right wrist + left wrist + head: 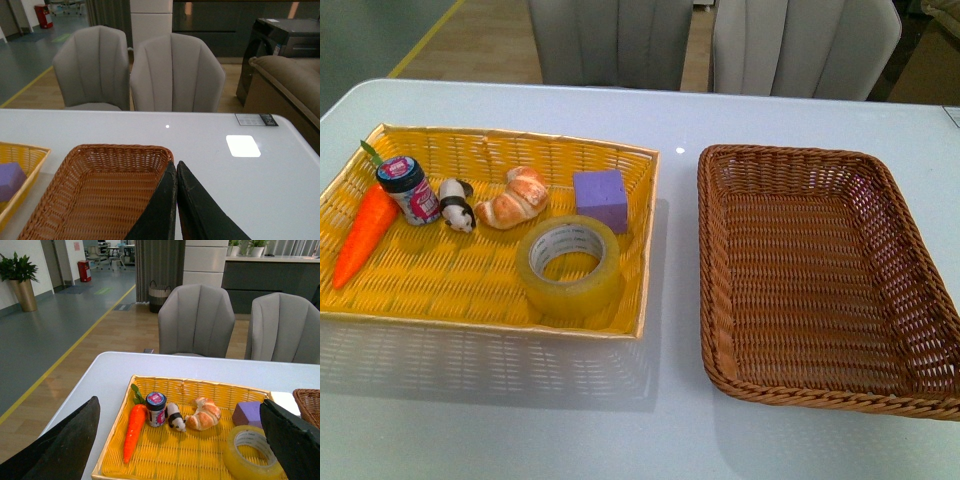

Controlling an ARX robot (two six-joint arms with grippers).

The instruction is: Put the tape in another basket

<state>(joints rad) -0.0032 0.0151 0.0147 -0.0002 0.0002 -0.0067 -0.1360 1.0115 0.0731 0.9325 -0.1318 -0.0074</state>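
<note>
White glossy counter (pixel 520 420) carries everything. Lying flat with its core hole upward, the wide roll of translucent yellowish packing tape (pixel 570 265) sits at the 5 o'clock corner of the shallow bright yellow woven tray (pixel 430 285), and the dark brown wicker basket (pixel 820 290) lies at the tape's 3 o'clock. The left gripper (pixel 178 404), fingers spread wide, faces the tray with the tape just ahead, so it is likely the nearer arm. The right gripper (pixel 176 170), fingers pressed together, hangs by the basket.
</note>
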